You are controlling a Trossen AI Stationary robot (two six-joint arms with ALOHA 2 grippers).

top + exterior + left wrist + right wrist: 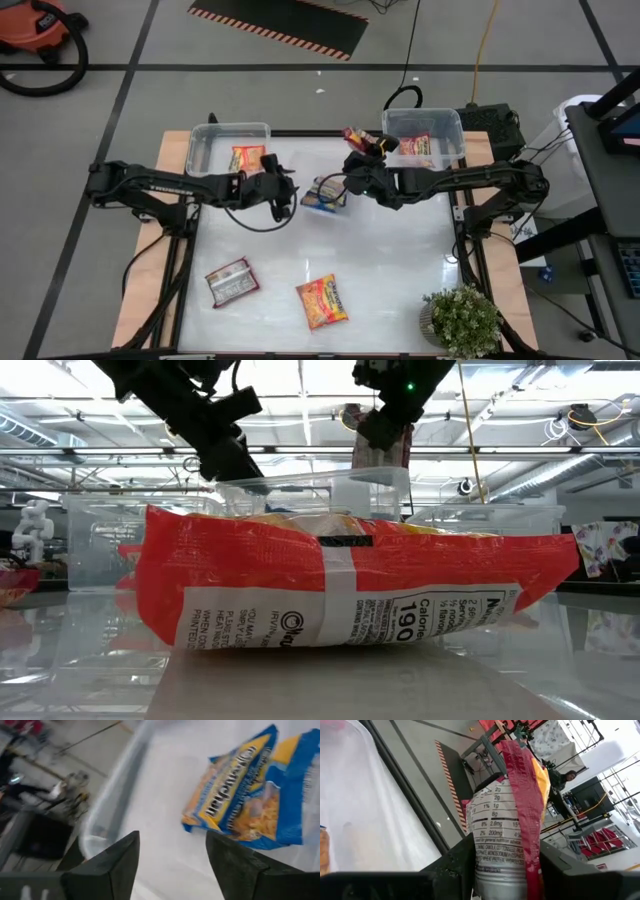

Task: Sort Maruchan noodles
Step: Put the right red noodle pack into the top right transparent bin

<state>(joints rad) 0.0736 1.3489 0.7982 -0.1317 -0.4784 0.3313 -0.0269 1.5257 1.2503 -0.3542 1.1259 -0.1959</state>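
My right gripper (366,150) is shut on a red-pink noodle packet (357,135) in the air by the left wall of the right clear bin (447,120). That bin holds another red packet (415,148). My left gripper (285,198) is open and hovers just left of two blue-yellow packets (325,193) that lie overlapping in a third clear bin mid-table, also in the left wrist view (250,795). The left bin (205,140) holds an orange-yellow packet (247,158). A silver-red packet (232,281) and an orange packet (321,301) lie flat near the near edge. My right gripper pinches the red-pink packet between its two fingers (455,865) at one end (502,870). The printed white back faces the wrist camera. The rest of the packet (520,795) sticks out beyond the fingertips, and the low view shows it (393,445) lifted clear of the table.
A potted plant (461,320) stands at the table's near right corner. In the low view a red-orange packet (350,590) fills the foreground and hides much of the table. Bare white table lies between the bins and the near packets.
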